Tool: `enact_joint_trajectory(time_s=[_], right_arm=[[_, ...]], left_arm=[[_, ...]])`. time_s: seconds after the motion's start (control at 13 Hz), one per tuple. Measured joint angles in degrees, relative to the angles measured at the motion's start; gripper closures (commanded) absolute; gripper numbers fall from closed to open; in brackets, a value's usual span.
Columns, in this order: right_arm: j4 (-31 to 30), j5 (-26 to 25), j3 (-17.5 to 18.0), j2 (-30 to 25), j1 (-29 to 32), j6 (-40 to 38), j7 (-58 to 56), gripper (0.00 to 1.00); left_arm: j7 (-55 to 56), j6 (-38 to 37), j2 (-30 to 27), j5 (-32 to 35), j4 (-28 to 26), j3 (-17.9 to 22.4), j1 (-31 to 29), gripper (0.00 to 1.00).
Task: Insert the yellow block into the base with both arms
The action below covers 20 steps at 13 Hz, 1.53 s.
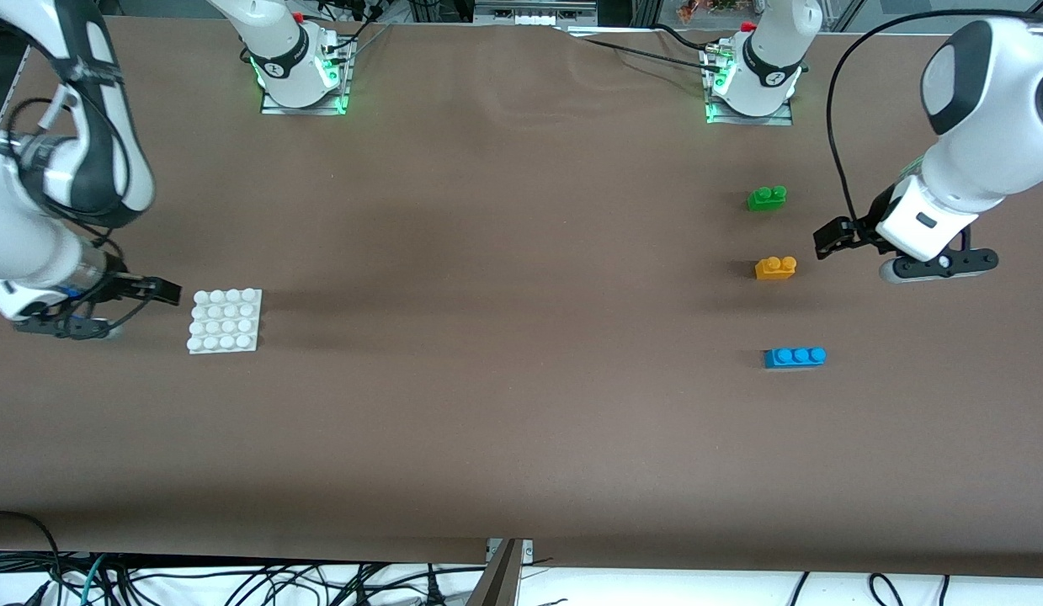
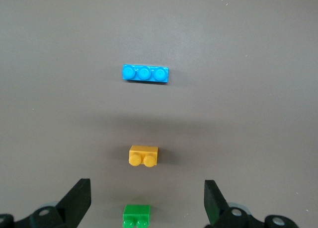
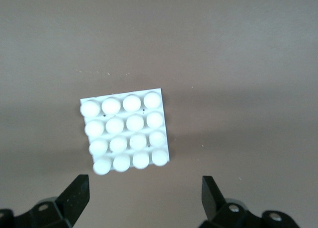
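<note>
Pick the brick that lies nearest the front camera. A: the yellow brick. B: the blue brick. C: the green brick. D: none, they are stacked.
B: the blue brick lies lowest in the front view, with the yellow brick farther from that camera and the green brick farthest, all three apart on the table.

Three bricks lie on the brown table (image 1: 504,404), one of each colour: one yellow block (image 1: 775,268) with two studs, one green brick (image 1: 766,198) with two studs, farther from the front camera than the yellow block, and one blue brick (image 1: 795,358) with three studs, nearer to that camera than the yellow block. One white base (image 1: 226,321) carries sixteen studs, four rows of four. Two arms stand at the table, each with one two-finger gripper.
</note>
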<state>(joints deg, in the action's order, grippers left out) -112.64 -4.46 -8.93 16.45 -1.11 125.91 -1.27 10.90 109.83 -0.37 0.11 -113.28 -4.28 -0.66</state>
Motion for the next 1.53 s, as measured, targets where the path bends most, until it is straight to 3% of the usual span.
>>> enact_joint_trajectory(time_s=[0.77,1.0,1.53], right_arm=[[-5.9,-0.1,0.0,9.0,-0.1,17.6,-0.2,0.00],[-5.9,0.0,0.0,10.0,-0.1,19.1,-0.2,0.00],[-5.9,0.0,0.2,11.0,-0.1,20.4,-0.2,0.00]], left_arm=[[-3.2,9.2,1.8,0.0,-6.9,0.1,-0.1,0.00],[-4.4,12.1,3.4,0.8,-8.0,0.2,-0.7,0.00],[-7.1,21.2,5.8,1.2,-16.4,0.3,-2.4,0.00]])
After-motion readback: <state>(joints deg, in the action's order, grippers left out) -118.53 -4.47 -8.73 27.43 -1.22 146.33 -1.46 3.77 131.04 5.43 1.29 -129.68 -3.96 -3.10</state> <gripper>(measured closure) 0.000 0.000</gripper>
